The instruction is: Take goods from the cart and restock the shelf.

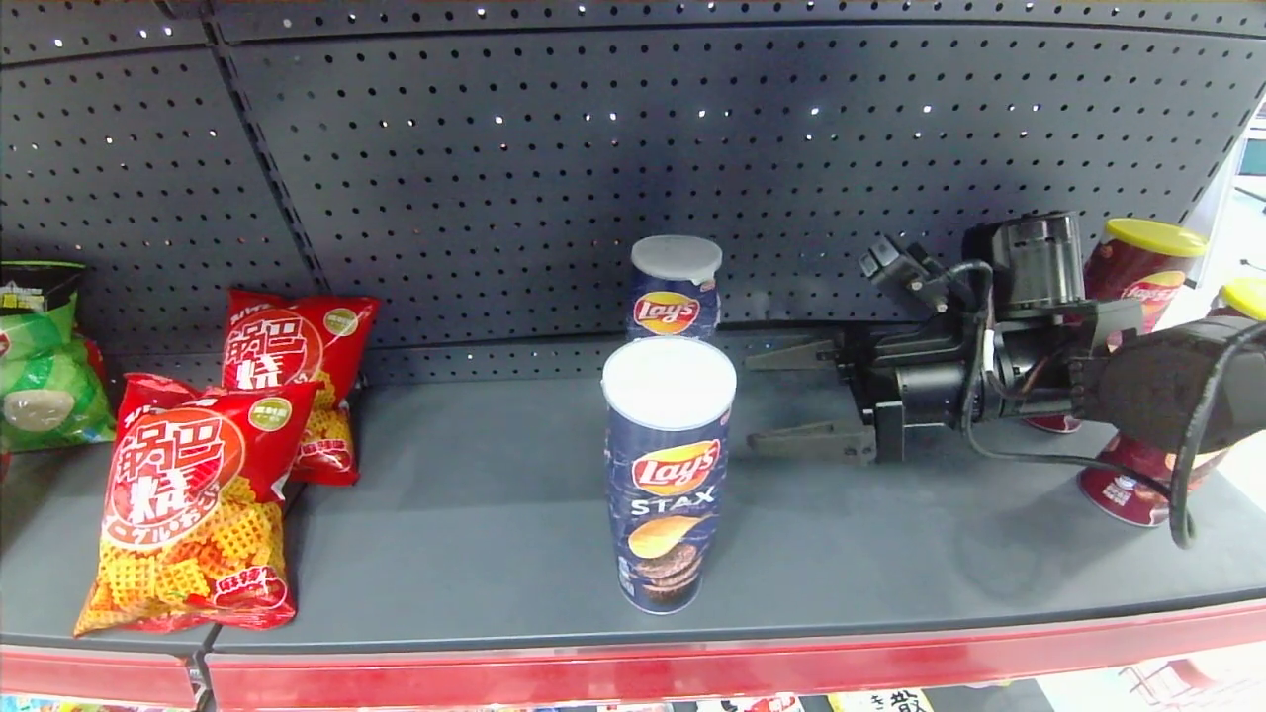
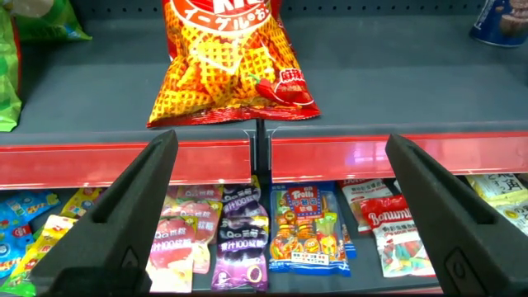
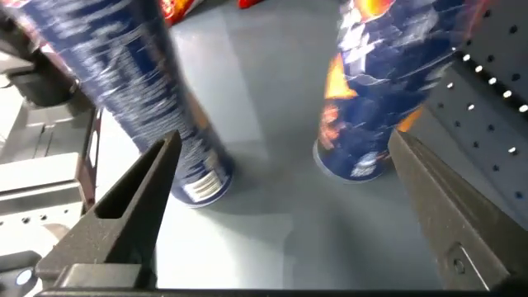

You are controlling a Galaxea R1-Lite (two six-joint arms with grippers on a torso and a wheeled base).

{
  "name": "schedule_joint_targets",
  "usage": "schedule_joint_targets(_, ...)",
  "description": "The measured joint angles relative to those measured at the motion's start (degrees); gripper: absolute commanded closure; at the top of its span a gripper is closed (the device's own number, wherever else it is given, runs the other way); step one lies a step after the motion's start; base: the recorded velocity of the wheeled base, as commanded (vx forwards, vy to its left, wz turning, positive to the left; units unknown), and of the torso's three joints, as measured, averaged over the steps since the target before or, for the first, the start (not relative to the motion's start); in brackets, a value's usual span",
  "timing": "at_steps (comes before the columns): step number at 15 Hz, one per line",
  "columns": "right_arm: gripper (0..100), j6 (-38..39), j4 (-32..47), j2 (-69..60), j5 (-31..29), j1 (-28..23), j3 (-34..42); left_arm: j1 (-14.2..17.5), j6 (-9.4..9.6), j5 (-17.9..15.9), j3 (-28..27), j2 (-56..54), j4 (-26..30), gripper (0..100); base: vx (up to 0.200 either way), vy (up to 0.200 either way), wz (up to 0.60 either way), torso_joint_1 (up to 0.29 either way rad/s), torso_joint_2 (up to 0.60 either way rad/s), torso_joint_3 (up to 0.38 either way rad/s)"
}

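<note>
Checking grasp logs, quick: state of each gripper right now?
Left gripper: open, empty.
Right gripper: open, empty, beside the front can.

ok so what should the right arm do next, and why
Probably draw the right gripper back off the shelf to fetch the next item: its jaws stand open and empty, and the front blue can and rear blue can both stand upright, apart from it.
</note>
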Motion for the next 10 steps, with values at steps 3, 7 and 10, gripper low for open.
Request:
schedule_joint_targets(3, 0, -0.99, 0.04, -2.06, 0.94, 0.48, 2.43, 0.00, 0.00, -0.05, 0.00, 0.00, -0.02, 0, 0.000, 0.000, 0.00, 0.000, 0.00, 0.000)
schedule_joint_targets(7, 0, -1.01, 0.06, -4.73, 1.01, 2.73, 4.96, 0.00, 0.02, -0.05, 0.00, 0.00, 0.00, 0, 0.000, 0.000, 0.00, 0.000, 0.00, 0.000)
schedule_joint_targets(10, 0, -0.99, 0.09, -6.00, 1.01, 4.13, 6.01, 0.00, 0.00, -0.02, 0.00, 0.00, -0.02, 0, 0.000, 0.000, 0.00, 0.000, 0.00, 0.000)
